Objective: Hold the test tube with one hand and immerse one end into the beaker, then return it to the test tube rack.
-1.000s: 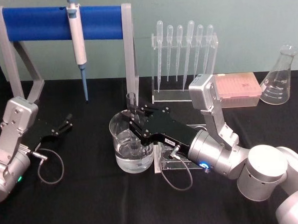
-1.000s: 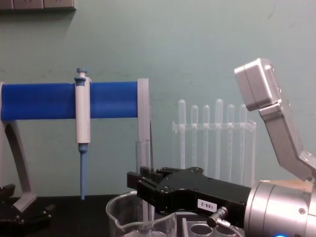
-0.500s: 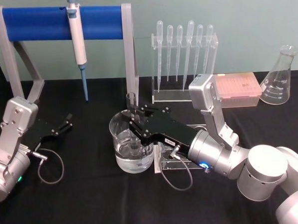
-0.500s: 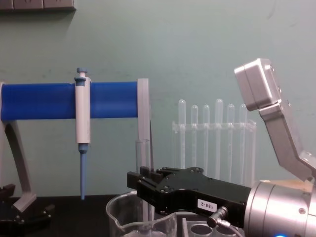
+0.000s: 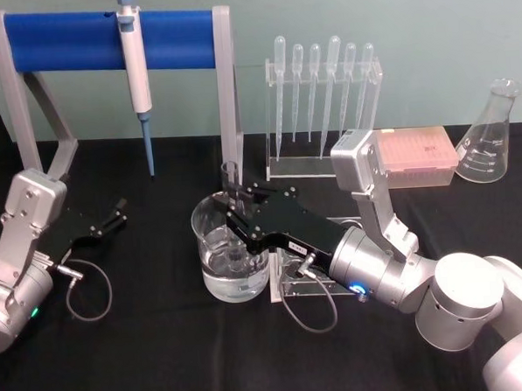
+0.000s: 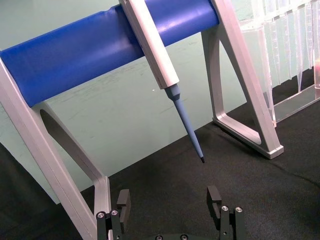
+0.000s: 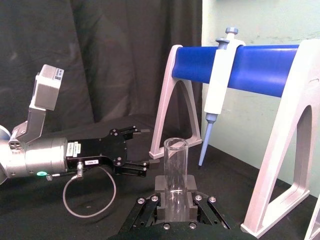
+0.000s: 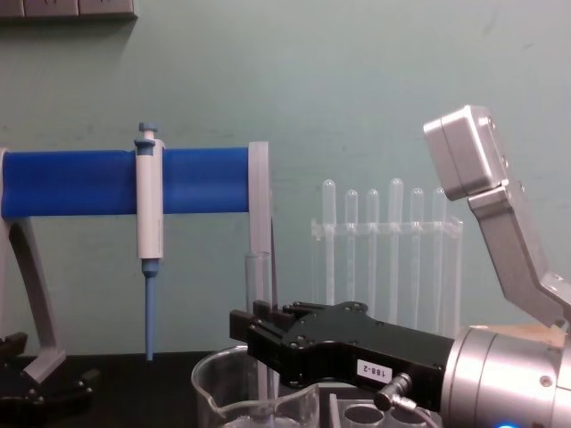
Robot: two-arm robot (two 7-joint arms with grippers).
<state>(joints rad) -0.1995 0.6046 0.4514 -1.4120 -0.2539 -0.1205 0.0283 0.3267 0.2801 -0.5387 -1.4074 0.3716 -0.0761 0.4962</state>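
I'm seeing smooth, glossy glass on the clear round-bottomed test tube [image 7: 176, 165] and the wide clear glass beaker [image 5: 201, 229]. The black flat-jawed right gripper [image 7: 176, 199] looks matt, its silver metal arm [image 5: 370, 185] satin-smooth. The black cloth [image 5: 164, 358] underneath is matt; the blue stand bar [image 5: 69, 39] shines like plastic.

Silver rounded arms are seen. The black, screw-studded right pincer [image 5: 236, 216] is marked with a white label; a looped cable is attached behind the left pincer [image 5: 118, 212].
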